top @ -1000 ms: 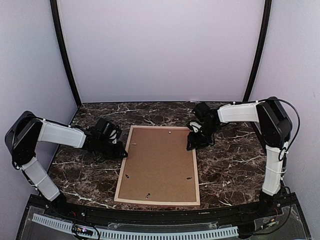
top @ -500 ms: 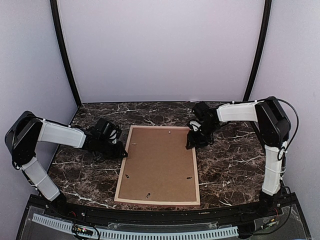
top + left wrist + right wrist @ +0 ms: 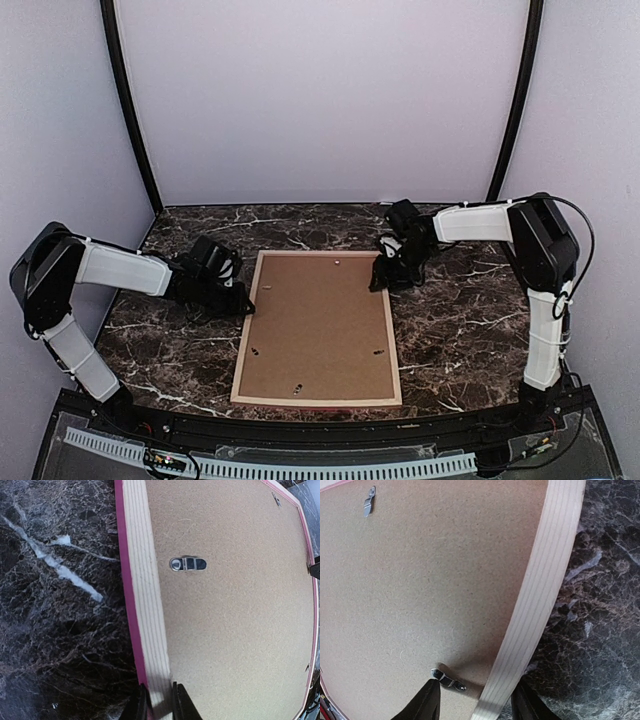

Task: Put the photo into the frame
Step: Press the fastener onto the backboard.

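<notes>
Frame (image 3: 147,620) face-down on the marble table (image 3: 460,320), pale bare wood of the rails up, pink-red edge showing along the outside. Brown backing board (image 3: 316,325) sits inside it and covers the whole opening. Photo not visible in any view. Whether it lies under the board cannot be told.

Left gripper (image 3: 161,706): fingers pinched onto the frame's left rail toward its far end, one tip on each side of the wood. Reads as a steadying hold.

Right gripper (image 3: 475,702): jaws apart, straddling the right rail near the far right corner. Outer finger is beside the rail over the table; inner finger tip touches a small metal turn clip (image 3: 448,679) on the board. Nothing gripped. Probable step: working this clip with the finger tip.

Risks from here:
- Inner finger could slide off the clip, which is small, low and shiny, and the tip meets only its end. A slip would scrape the board.
- A sideways push on the clip passes into the frame. Only one thin rail is held, on the opposite side, so the frame may pivot or skid on the smooth stone.
- Outer finger sits just beside the rail; any drift inward catches the wood and drags the corner.
- Left pinch is narrow on a thin rail — a twist could spring it loose.
- A second clip (image 3: 187,563) lies near the left rail. If it bears on the rail, the board may bind there when moved.
</notes>
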Controlling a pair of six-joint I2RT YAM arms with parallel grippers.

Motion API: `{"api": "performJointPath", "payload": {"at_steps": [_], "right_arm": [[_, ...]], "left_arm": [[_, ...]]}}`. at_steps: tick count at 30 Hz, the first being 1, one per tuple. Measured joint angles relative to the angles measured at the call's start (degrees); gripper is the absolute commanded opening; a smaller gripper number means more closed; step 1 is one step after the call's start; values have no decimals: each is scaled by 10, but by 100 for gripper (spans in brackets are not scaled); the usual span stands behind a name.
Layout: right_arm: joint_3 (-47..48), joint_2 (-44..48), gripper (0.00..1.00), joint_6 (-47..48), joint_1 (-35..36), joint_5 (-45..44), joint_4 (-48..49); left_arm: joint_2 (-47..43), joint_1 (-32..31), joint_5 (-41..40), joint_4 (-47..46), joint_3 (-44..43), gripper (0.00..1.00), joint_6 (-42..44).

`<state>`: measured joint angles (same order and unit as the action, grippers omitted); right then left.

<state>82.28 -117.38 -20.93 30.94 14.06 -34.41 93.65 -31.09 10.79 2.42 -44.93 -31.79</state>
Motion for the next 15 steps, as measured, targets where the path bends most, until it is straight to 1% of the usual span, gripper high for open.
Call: {"api": "performJointPath", "payload": {"at_steps": [7, 15], "right_arm": [[-2, -2, 46, -23, -6, -3, 26], [-5, -5, 39, -43, -13, -4, 47]], "left_arm": [[0, 0, -2, 0, 0, 0, 0], [0, 0, -2, 0, 0, 0, 0]]}}
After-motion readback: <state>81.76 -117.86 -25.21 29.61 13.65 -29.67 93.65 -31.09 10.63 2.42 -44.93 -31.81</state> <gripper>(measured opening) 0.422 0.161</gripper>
